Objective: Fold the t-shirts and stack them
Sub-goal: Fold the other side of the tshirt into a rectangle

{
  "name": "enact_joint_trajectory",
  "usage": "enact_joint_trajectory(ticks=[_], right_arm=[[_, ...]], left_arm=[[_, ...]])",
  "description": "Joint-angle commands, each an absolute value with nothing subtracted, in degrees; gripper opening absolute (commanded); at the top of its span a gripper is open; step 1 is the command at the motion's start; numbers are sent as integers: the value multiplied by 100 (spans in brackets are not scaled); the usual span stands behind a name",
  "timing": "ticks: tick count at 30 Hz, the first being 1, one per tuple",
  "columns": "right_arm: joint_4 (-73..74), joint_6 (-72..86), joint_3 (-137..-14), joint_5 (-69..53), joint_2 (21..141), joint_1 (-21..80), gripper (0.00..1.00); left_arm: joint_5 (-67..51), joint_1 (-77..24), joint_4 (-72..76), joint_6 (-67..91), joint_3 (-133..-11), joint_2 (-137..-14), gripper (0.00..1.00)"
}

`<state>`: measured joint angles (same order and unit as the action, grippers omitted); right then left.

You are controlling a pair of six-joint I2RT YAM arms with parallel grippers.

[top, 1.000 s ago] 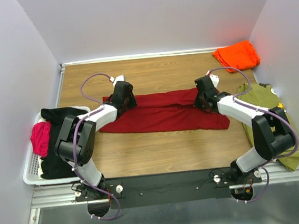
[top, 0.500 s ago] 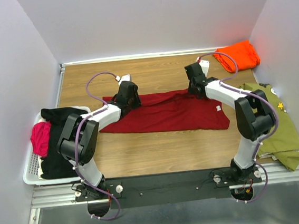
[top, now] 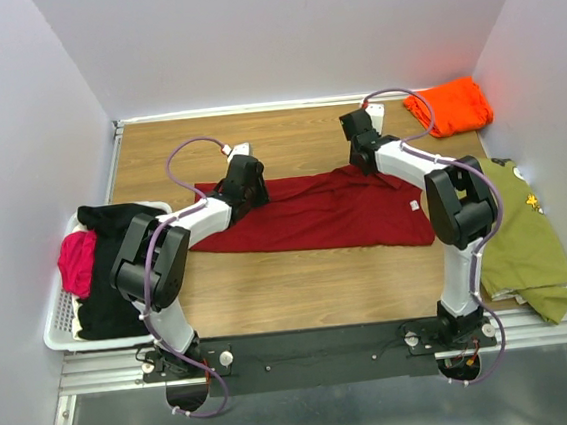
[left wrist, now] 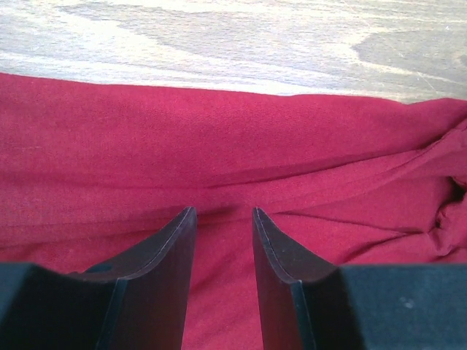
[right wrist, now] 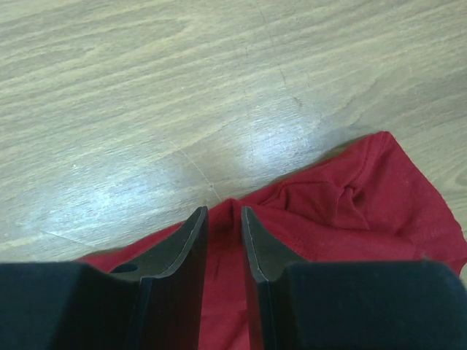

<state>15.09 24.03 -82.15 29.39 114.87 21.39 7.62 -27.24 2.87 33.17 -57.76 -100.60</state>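
The red shirt (top: 314,220) is spread on the desk (top: 301,291) for folding. Left fingers (left wrist: 169,255) and right fingers (right wrist: 184,244) are narrowly parted, empty.

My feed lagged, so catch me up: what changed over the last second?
The right gripper moved toward the table's far side and leftward, dragging the far edge of the dark red t-shirt into a bulge, then parted its jaws. The left gripper edged slightly right, jaws apart over the shirt. The orange t-shirt, olive garment and basket stayed put.
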Motion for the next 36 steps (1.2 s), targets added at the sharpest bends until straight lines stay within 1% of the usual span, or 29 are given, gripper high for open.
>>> enact_joint_trajectory(ticks=[1, 13, 20, 28, 36], right_arm=[[1521, 2241, -8262, 3094, 11330, 2171, 33], [1485, 2452, -7559, 2514, 10503, 2171, 32], [1459, 2610, -7392, 2110, 10670, 2162, 32], [1239, 2698, -7523, 2048, 11100, 2162, 30], [1239, 2795, -7550, 2030, 11224, 2171, 30]], left_arm=[[703, -2760, 352, 3217, -5932, -10195, 45], [721, -2777, 378, 3234, -5915, -10222, 45], [729, -2786, 378, 3243, -5906, -10257, 44], [800, -2786, 360, 3199, -5889, -10239, 44], [853, -2786, 325, 3155, -5950, -10292, 44]])
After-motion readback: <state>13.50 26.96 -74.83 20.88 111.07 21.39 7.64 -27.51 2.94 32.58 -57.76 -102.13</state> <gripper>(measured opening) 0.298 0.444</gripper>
